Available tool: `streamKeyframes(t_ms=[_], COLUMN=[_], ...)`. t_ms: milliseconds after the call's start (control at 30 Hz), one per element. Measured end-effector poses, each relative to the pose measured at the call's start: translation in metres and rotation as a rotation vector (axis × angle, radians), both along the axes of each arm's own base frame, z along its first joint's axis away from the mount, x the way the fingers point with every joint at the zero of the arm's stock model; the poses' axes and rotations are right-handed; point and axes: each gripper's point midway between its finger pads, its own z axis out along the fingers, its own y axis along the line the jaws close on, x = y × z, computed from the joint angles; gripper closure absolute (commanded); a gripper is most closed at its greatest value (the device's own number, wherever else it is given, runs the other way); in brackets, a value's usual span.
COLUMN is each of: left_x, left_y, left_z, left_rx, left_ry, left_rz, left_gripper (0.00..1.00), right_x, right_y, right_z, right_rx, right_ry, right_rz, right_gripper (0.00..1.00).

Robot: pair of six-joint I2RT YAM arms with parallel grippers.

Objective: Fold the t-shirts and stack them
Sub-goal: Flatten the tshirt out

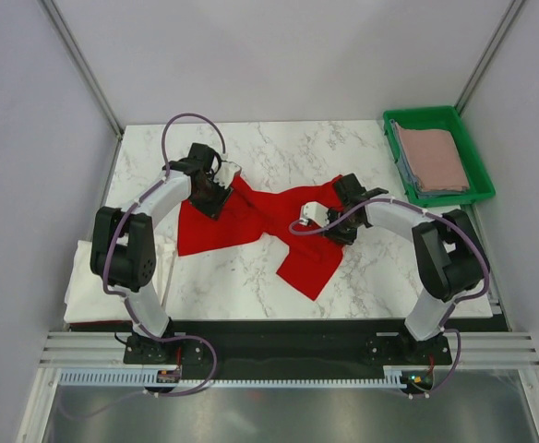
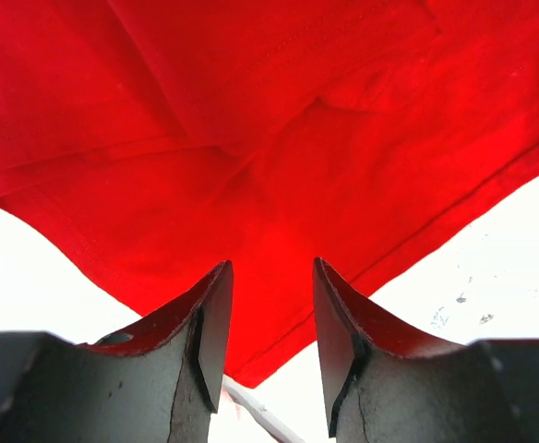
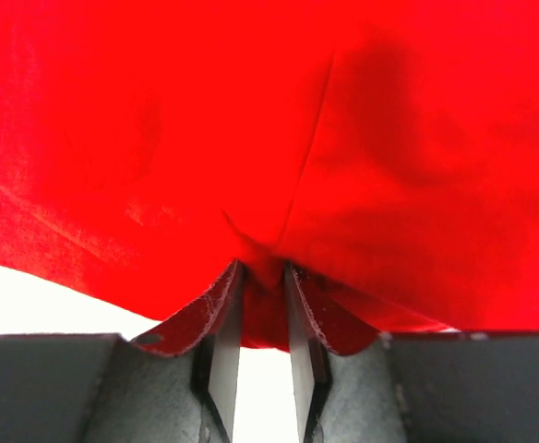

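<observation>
At least four t-shirts are showing in my overhead view, one of each colour. A bright red soft cloth t-shirt (image 1: 237,226) is lying crumpled and spread across the middle of the white marble-patterned table (image 1: 279,148). A dusty-pink folded cloth t-shirt (image 1: 433,157) is sitting on a blue-grey one inside the one green plastic tray (image 1: 420,113) at the far right corner. A white cloth t-shirt (image 1: 85,291) is lying at the near left edge. Two arms are reaching in, both at the red t-shirt: the left gripper (image 1: 216,201) is sitting at its far left corner and the right gripper (image 1: 339,217) on its right side.

I am finding the white t-shirt hard to read, since the left arm is covering part of it and its outline is not coming through. From above, the wrists are hiding the fingertips of both grippers, so that view is telling me nothing about the jaws.

The wrist cameras are filling that in. On the left wrist view the left gripper (image 2: 269,277) is standing with its jaws apart, a corner of the red t-shirt (image 2: 251,138) lying in the gap and neither finger visibly pressing on it. On the right wrist view the right gripper (image 3: 262,272) is clamping on a puckered fold of the red t-shirt (image 3: 159,138), with cloth bunching between the tips. Both close views are cutting off the rest of that shirt, and only the overhead view is showing the tray and the other shirts.
</observation>
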Motion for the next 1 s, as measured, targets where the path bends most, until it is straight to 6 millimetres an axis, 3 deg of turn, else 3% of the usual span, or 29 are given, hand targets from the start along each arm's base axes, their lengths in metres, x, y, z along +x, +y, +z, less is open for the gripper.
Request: streamKeyframes(t_ms=[200,400,433,567,700,900,1000], left_x=[0.000,0.000,0.000,0.000,0.000,0.001,0.001], left_y=[0.000,0.000,0.000,0.000,0.000,0.000,0.000], left_z=[0.000,0.000,0.000,0.000,0.000,0.000,0.000], left_rx=[0.000,0.000,0.000,0.000,-0.001,-0.001,0.002], left_ry=[0.000,0.000,0.000,-0.001,-0.002,-0.004,-0.005], left_rz=[0.000,0.000,0.000,0.000,0.001,0.001,0.002], left_gripper=[0.53,0.53,0.54,0.54,0.54,0.54,0.55], right_x=[0.006,0.006,0.005,0.005,0.005,0.000,0.004], right_y=[0.007,0.010,0.010,0.011,0.014,0.013,0.019], right_z=[0.000,0.007,0.009,0.019,0.024,0.030,0.050], right_rx=[0.022,0.032,0.032,0.040,0.054,0.051,0.081], right_ry=[0.019,0.033,0.033,0.039,0.046,0.068,0.053], right_rz=[-0.009,-0.022,-0.023,-0.026,-0.030,-0.030,-0.033], right_gripper=[0.87,0.72,0.73,0.91,0.99,1.00,1.00])
